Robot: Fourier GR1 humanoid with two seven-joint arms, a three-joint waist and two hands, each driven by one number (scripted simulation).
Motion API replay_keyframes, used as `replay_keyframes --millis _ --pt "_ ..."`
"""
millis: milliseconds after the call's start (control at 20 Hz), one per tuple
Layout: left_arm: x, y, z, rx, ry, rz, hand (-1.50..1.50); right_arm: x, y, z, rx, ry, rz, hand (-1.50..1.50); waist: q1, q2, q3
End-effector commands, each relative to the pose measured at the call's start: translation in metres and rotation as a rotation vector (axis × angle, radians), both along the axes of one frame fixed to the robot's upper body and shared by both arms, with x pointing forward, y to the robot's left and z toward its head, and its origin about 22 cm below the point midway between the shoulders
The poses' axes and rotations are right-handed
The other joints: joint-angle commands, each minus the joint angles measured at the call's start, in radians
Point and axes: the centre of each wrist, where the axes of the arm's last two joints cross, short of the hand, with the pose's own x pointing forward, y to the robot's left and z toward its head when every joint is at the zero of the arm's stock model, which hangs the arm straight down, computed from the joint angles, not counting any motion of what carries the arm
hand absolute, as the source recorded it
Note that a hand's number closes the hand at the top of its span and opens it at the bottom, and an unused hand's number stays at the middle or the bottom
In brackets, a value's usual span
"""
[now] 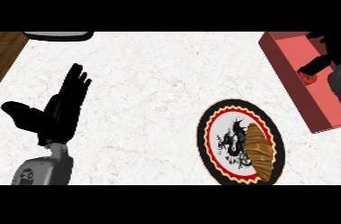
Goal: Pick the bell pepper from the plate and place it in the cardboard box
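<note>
Left hand (pixel 60 110) rests open at the left, fingers straight and pointing up. The right hand (pixel 318 64), mostly cut off by the right edge, is over the red cardboard box (pixel 313 110), touching a half-hidden red bell pepper (pixel 307 75); its grip cannot be made out. The plate (pixel 208 128) nearby holds a croissant (pixel 260 151).

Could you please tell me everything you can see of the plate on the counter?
The plate is round and looks like glazed ceramic: a black outer rim, a red ring with a scalloped cream edge, and a white middle bearing a black drawing. It lies flat on the white marbled counter, low and right of centre, below-left of the red box. A brown croissant lies on its right half. Nothing else lies on it or touches it.
</note>
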Motion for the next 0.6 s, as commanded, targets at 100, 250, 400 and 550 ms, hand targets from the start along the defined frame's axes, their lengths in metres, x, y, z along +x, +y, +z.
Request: replay_keyframes --millis 100,250,400,550 --pt "-0.009 0.002 -0.005 0.002 0.003 -0.01 0.0 -0.001 -0.009 0.018 0.068 -0.388 0.066 -1.5 0.003 -0.003 0.002" --pt "-0.012 0.017 -0.013 0.008 0.004 0.017 0.0 0.0 -0.002 0.013 0.212 -0.535 0.08 -1.5 -0.01 -0.009 0.001" --pt "0.0 0.004 -0.003 -0.004 -0.004 0.001 0.0 0.006 -0.015 0.053 0.383 -0.582 0.084 -1.5 -0.012 -0.006 0.0" --pt "-0.008 0.005 -0.007 -0.018 -0.01 0.016 0.0 0.004 -0.012 0.037 0.605 -0.642 0.054 -1.5 -0.027 -0.014 0.0"
